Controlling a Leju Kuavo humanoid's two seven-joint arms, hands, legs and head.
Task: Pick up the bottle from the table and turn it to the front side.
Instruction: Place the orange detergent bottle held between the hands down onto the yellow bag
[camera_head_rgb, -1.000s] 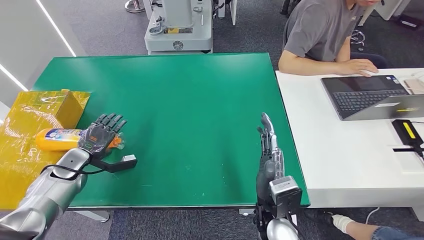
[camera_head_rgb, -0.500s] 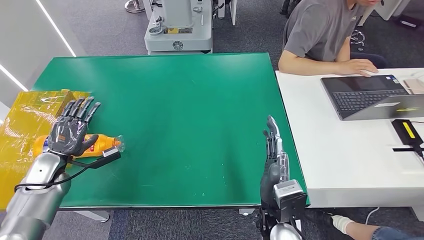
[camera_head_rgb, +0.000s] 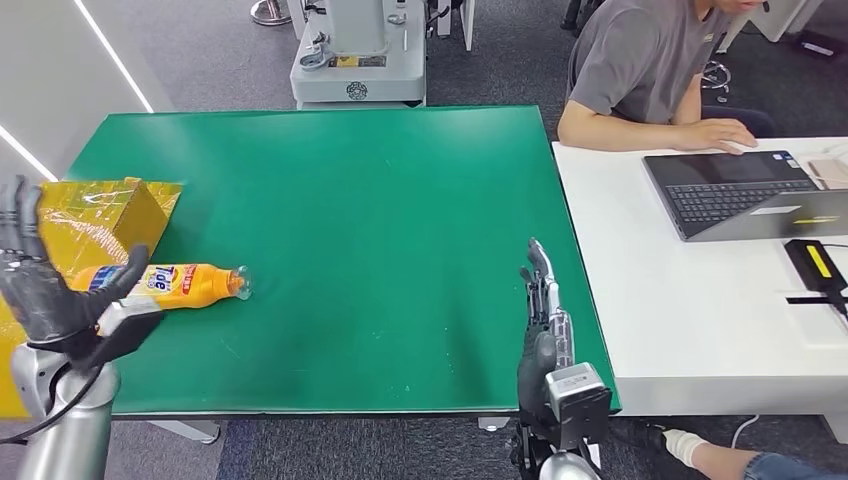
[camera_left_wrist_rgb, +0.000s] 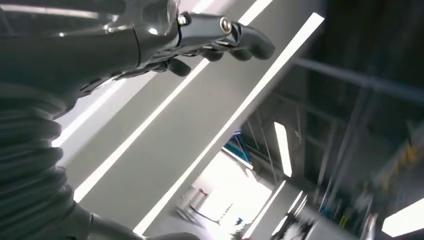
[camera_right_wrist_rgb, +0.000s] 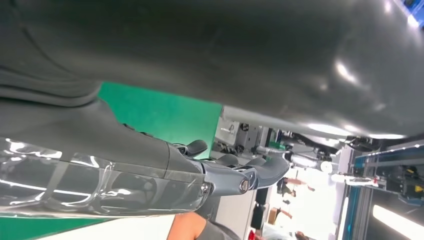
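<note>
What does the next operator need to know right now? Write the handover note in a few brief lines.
Left hand: open, fingers spread, raised at the table's left edge, holding nothing.
Right hand: open, fingers straight, over the green table near its right edge, holding nothing.
Bottle: orange, lying on its side at the table's left, cap pointing right, label with blue lettering facing up, beside the yellow box.
Done: label side appears to be showing.
Left: confirm that this is the front; otherwise regrasp and turn it.

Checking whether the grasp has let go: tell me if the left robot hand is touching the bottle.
No. In the head view the left robot hand overlaps the bottle's base end, but it is raised well above it.
</note>
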